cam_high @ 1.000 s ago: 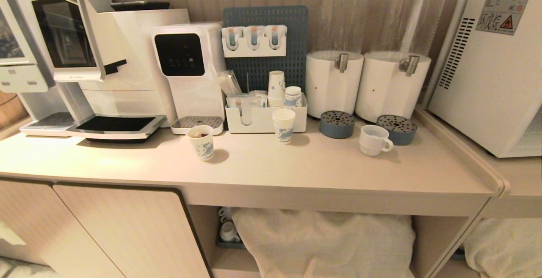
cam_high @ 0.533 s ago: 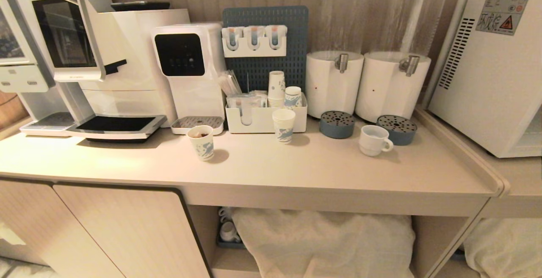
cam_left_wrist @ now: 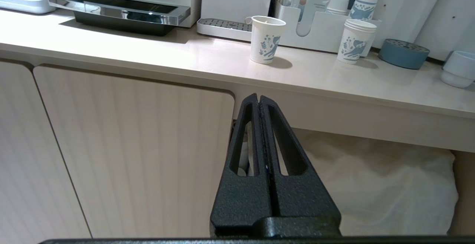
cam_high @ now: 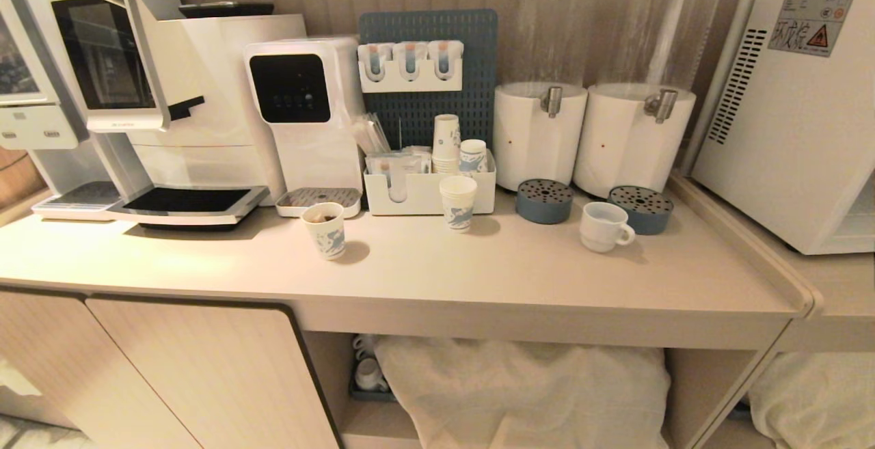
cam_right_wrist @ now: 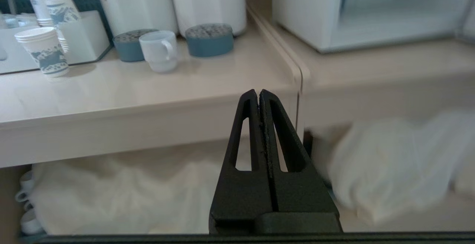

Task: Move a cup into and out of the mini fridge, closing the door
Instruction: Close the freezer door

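Observation:
The cup point(cam_high: 605, 225) is a squat white mug standing upright on the counter in front of the right drink dispenser, its handle to the right; it also shows in the right wrist view point(cam_right_wrist: 159, 51) and the left wrist view point(cam_left_wrist: 460, 68). The mini fridge point(cam_high: 793, 107) stands at the far right on an adjoining counter. Its door point(cam_right_wrist: 389, 10), a glass front in a white frame, lies against the white body point(cam_right_wrist: 304, 10). My left gripper point(cam_left_wrist: 258, 97) is shut and empty, low before a cabinet door. My right gripper point(cam_right_wrist: 258, 91) is shut and empty, below the counter edge. Neither gripper shows in the head view.
Two printed paper cups point(cam_high: 327, 230) point(cam_high: 457, 201) stand mid-counter. Behind are a coffee machine point(cam_high: 171, 107), a water unit point(cam_high: 307, 114), a white organizer point(cam_high: 424, 193), two dispensers point(cam_high: 540, 121) point(cam_high: 632, 128) and blue drip trays point(cam_high: 544, 200). A raised lip point(cam_high: 752, 244) divides the counters. White cloth point(cam_high: 526, 394) fills the shelf below.

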{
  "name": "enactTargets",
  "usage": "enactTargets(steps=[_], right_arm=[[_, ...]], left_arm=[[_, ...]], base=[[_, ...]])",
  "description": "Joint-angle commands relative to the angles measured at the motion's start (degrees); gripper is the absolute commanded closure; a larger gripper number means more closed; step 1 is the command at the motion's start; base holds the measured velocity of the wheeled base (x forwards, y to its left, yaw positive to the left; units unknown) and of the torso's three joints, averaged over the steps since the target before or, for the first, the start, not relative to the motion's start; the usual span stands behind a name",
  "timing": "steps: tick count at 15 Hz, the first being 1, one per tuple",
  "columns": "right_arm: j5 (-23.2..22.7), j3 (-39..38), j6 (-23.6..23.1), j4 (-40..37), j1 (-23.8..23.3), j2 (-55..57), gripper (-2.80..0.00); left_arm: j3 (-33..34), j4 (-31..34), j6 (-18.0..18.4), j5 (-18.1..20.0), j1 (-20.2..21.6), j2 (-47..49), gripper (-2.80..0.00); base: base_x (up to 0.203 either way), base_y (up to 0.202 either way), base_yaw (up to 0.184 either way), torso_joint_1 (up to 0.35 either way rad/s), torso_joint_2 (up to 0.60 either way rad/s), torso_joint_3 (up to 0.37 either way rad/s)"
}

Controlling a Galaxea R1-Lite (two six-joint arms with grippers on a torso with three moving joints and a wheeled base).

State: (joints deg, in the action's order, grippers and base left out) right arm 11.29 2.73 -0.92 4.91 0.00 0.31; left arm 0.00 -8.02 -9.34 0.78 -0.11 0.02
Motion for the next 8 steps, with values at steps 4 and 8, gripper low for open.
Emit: enactTargets(steps=[4,8], right_arm=[[-13.1,1.7,-1.2,-16.1,0.1,-0.1,0.00],[-11.3,1.6,2.5,-15.6,0.1,-0.1,0.00]], left_arm=[[2.3,-0.1,-0.1,0.0,0.0,-0.3,0.00],[2.3,-0.1,0.0,0.0,0.0,-0.3,0.00]], base=[[0.000,0.000,0.000,0.000,0.00,0.000],[0.000,0.000,0.000,0.000,0.00,0.000]])
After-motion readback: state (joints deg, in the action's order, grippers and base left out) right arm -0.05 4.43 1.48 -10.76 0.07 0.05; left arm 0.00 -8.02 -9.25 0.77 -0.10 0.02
